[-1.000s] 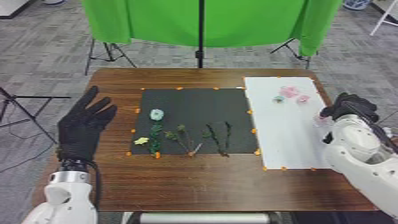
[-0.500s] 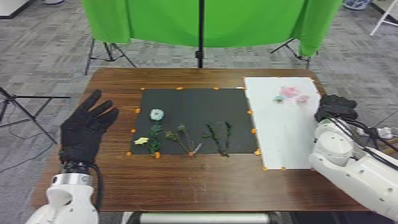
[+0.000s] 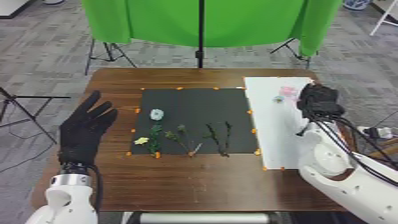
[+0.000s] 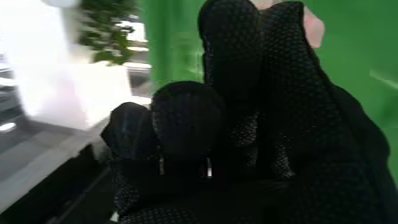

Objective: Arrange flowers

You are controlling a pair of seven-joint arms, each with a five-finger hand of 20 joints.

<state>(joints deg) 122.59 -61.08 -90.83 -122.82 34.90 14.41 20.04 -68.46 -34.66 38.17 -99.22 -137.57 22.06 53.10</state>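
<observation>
Grey flooring (image 3: pixel 40 55) surrounds our brown desk (image 3: pixel 213 187), with a green cloth (image 3: pixel 160 25) beyond it. On the black mat (image 3: pixel 191 107) lie a pale blue flower (image 3: pixel 156 114), a yellow flower (image 3: pixel 141 140) and green stems (image 3: pixel 228 134). Right of the mat, a white sheet (image 3: pixel 280 135) bears a pink flower (image 3: pixel 288 91) and a small pale flower (image 3: pixel 278 99). Our left hand (image 3: pixel 83 132) hangs left of the mat, fingers straight and spread. Our right hand (image 3: pixel 321 102) is right of the mat, above the sheet's edge; whether it grips anything, we cannot tell.
</observation>
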